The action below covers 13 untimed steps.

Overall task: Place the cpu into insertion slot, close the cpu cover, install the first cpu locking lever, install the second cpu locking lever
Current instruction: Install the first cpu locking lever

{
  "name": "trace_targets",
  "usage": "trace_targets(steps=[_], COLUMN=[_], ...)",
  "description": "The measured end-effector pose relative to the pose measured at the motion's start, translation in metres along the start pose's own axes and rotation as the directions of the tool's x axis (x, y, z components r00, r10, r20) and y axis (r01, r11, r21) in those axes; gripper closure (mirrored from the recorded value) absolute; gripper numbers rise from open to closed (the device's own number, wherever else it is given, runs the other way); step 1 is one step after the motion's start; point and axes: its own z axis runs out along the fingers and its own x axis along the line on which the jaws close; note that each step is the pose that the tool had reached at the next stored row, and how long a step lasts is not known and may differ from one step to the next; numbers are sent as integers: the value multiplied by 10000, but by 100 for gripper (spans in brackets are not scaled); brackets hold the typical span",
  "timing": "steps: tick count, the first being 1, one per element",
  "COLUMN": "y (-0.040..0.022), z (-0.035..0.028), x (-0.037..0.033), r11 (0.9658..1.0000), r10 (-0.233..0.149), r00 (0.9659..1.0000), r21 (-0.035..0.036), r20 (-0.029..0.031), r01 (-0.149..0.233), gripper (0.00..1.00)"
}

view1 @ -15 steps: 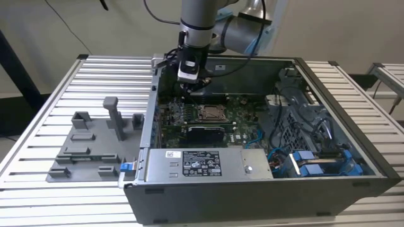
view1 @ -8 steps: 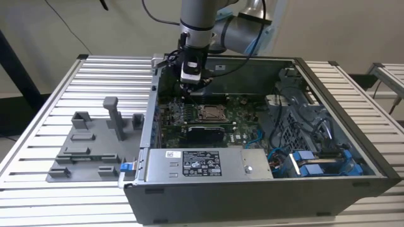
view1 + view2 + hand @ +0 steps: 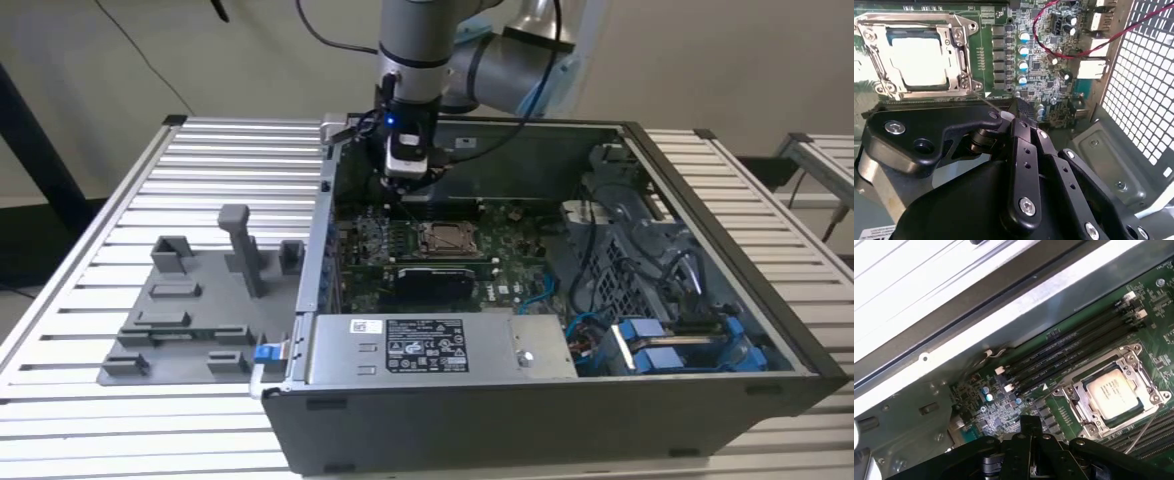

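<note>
Leftmost in the exterior view, a grey plastic fixture (image 3: 187, 310) sits on the slatted metal surface (image 3: 80, 420). The black gripper (image 3: 407, 180), fingers (image 3: 1024, 150) closed on nothing, hangs at eleven o'clock from the small square insertion slot (image 3: 422, 238), where the silvery-beige square cpu (image 3: 916, 60) lies under the thin silver cpu cover (image 3: 954, 50).

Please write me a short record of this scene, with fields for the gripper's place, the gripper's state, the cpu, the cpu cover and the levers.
gripper place: gripper inside the open computer case, over the green board, apart from the socket
gripper state: shut, holding nothing
cpu: cpu seated in the insertion slot
cpu cover: cpu cover lies flat, framing the cpu
locking levers: cannot tell whether latched
</note>
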Motion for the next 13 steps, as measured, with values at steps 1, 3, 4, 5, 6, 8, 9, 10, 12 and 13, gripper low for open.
trace_targets(steps=[1, 3, 4, 5, 6, 8, 9, 10, 12, 13], y=[-2, -6, -7, -8, -9, -11, -13, -14, -15, -15], z=[0, 0, 0, 0, 1, 1, 1, 1, 3, 3], x=[3, 9, 10, 12, 14, 17, 20, 23, 27, 29], r11=[10000, 9995, 9990, 9984, 9977, 9958, 9947, 9936, 9914, 9901], r10=[-86, -318, -438, -562, -674, -913, -1019, -1118, -1299, -1394], r00=[10000, 9995, 9990, 9984, 9977, 9958, 9948, 9937, 9915, 9902], r21=[6, 38, 51, 65, 78, 106, 119, 131, 149, 158], r20=[-8, -25, -33, -42, -50, -69, -77, -85, -100, -108], r01=[86, 318, 438, 562, 674, 913, 1020, 1119, 1301, 1395], gripper=[89, 89, 89, 89, 89, 89, 89, 89, 89, 89])
